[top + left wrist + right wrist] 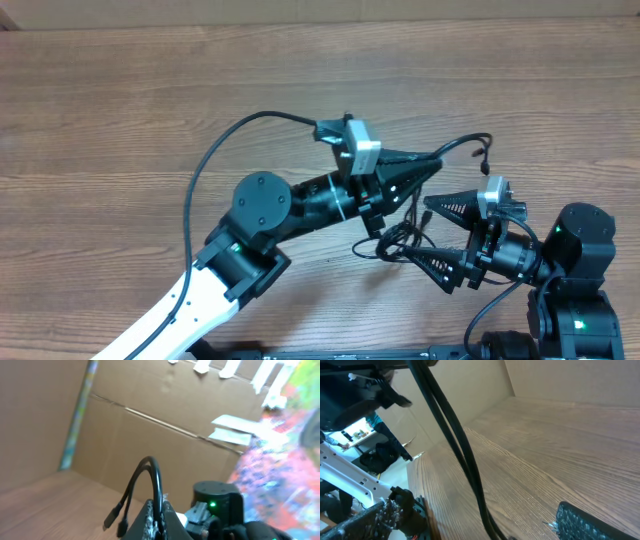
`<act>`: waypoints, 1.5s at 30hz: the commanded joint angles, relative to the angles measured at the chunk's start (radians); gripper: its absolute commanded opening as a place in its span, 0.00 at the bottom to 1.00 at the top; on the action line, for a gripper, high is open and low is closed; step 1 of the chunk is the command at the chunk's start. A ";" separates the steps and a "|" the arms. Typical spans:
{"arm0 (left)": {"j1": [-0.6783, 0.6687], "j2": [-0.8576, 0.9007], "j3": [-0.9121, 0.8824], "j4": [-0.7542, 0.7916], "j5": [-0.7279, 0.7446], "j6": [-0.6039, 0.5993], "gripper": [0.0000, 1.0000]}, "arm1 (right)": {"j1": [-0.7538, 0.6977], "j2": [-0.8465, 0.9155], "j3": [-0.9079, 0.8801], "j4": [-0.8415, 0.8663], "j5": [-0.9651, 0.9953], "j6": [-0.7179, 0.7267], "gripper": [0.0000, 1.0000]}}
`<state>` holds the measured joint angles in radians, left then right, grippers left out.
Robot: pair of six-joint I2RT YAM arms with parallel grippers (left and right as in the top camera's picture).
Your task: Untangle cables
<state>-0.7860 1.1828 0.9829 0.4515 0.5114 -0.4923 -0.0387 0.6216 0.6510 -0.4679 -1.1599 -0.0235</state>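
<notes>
Black cables (397, 242) hang in a small tangle above the wooden worktop (150, 100), low down and right of the middle. The left gripper (432, 164) is squeezed tight on two strands of cable. From its tip the cable bends up in a loop, and two small plugs (115, 522) hang off it in the air.

The right gripper (420, 232) is wide apart and holds nothing. It points to the left, and the tangle sits right at its fingertips, about between them. In the right wrist view, two black cables run side by side. They slant down through the gap between its fingers (590, 520) and touch neither, as far as I can see.

So the cables cross that gap, running from the left gripper down to the tangle. The right arm is the nearer one to the tangle. I think the next move is for the right gripper to slide a little forward and close near the tangle, so the arms can pull apart. It could catch both cables at once.
</notes>
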 commanded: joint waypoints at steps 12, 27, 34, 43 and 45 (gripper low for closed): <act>-0.006 0.047 0.017 0.130 0.106 -0.125 0.04 | 0.000 -0.003 0.024 0.011 -0.082 -0.008 0.71; -0.060 0.054 0.017 0.140 0.103 -0.143 0.04 | 0.000 -0.003 0.024 0.040 -0.128 -0.008 0.41; -0.062 0.054 0.017 0.136 0.060 -0.127 0.04 | 0.000 -0.003 0.024 -0.026 -0.129 -0.007 0.04; 0.022 0.054 0.017 -0.042 -0.006 -0.089 0.18 | -0.003 -0.003 0.024 -0.036 -0.080 0.163 0.04; 0.059 0.054 0.017 -0.113 0.014 -0.107 0.18 | -0.003 -0.003 0.024 -0.036 -0.015 0.222 0.04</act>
<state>-0.7773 1.2400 0.9844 0.3866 0.5411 -0.5995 -0.0387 0.6216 0.6544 -0.5133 -1.2507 0.0788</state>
